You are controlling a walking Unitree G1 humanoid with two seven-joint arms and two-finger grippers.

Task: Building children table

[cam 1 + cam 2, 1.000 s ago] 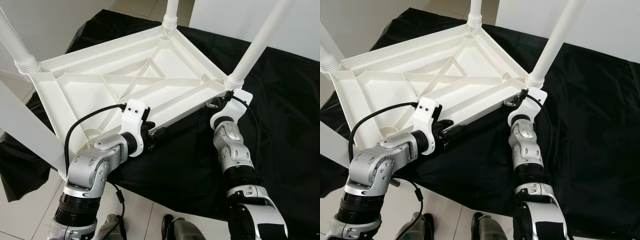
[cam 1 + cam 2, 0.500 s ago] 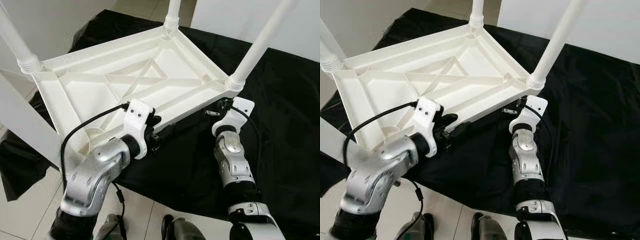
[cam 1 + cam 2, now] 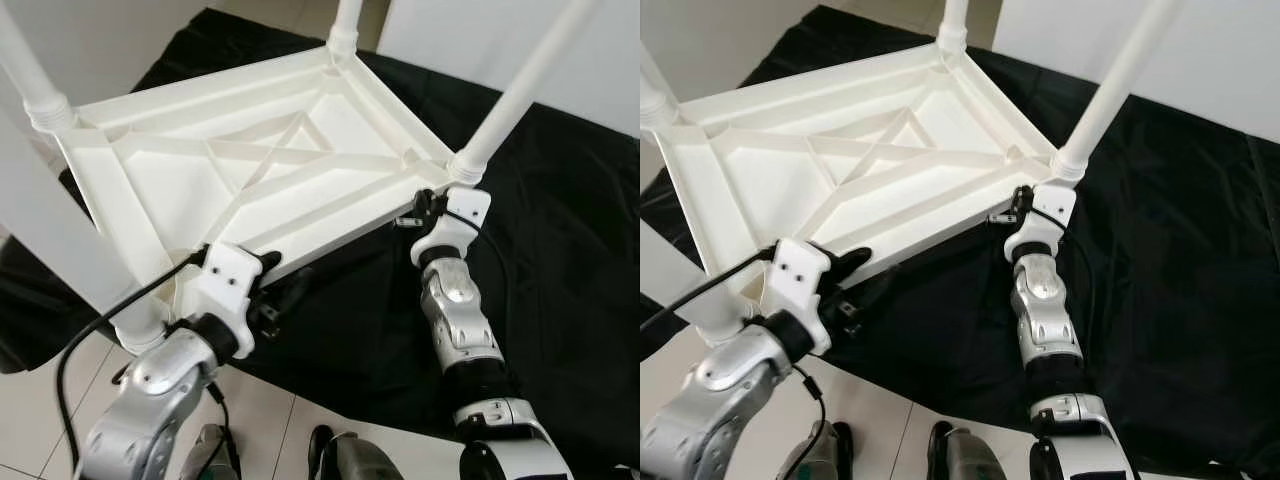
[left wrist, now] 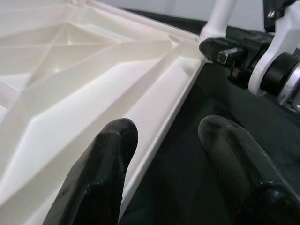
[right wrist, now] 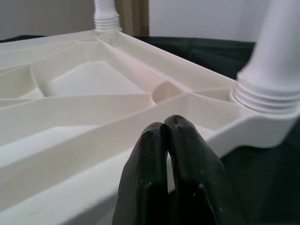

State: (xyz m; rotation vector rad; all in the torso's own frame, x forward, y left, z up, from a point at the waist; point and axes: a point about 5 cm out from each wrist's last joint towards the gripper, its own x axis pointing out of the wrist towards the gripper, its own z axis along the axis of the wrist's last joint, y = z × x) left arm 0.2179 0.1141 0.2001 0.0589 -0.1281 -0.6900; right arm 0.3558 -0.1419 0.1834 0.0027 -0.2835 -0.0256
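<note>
A white plastic children's table (image 3: 250, 160) lay upside down on a black cloth (image 3: 560, 250) spread over a raised surface, its ribbed underside facing up and its legs (image 3: 520, 90) pointing upward. Its long axis ran from the near left to the far right of the scene, with one corner turned toward the far side.

The left gripper (image 3: 285, 290) sat at the table's near edge, toward the left. Its two black fingers (image 4: 101, 173) were spread apart, one over the inside of the tabletop's rim and the other outside above the cloth, straddling the edge without clamping it.

The right gripper (image 3: 418, 210) was at the near right corner, just beside the base of the leg there. Its fingers (image 5: 154, 173) were pressed together with nothing between them, tips against the table's rim.

Tiled floor (image 3: 270, 420) showed in front of the cloth.
</note>
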